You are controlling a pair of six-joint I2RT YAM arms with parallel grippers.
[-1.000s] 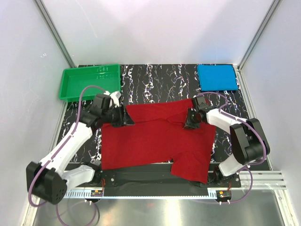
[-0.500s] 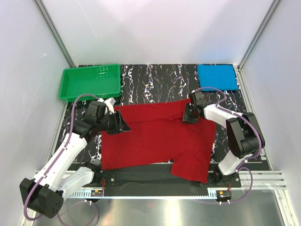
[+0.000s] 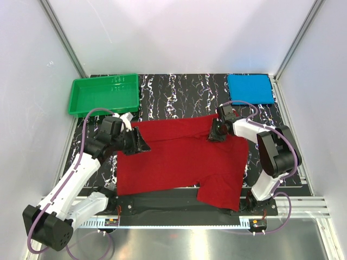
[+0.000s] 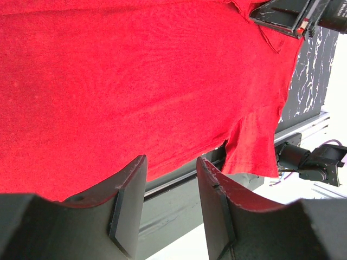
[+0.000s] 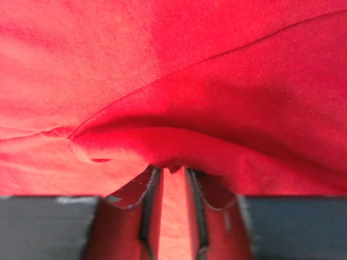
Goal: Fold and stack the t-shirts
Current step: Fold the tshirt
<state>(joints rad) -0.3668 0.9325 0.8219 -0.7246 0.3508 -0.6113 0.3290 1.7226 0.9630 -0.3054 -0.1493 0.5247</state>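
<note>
The deep red t-shirt (image 3: pixel 179 160) lies spread on the black marbled table, its lower right part hanging over the near edge. It fills the left wrist view (image 4: pixel 135 81) and the right wrist view (image 5: pixel 190 65). My left gripper (image 3: pixel 142 145) is at the shirt's upper left edge; its jaws (image 4: pixel 171 160) are open and empty, well above the cloth. My right gripper (image 3: pixel 214 134) is at the shirt's upper right, near the collar; its jaws (image 5: pixel 171 170) are nearly closed, pinching a raised fold of red cloth. The blue t-shirt (image 3: pixel 249 89) lies folded at the back right corner.
A green plastic tray (image 3: pixel 105 79) stands at the back left, close behind my left arm. White walls with metal posts enclose the table on three sides. A metal rail (image 3: pixel 303 203) runs along the near edge by the arm bases.
My left gripper moved back toward the left and down, and the shirt's upper left part now lies spread flat. My right gripper shifted slightly up and left with its fold.
</note>
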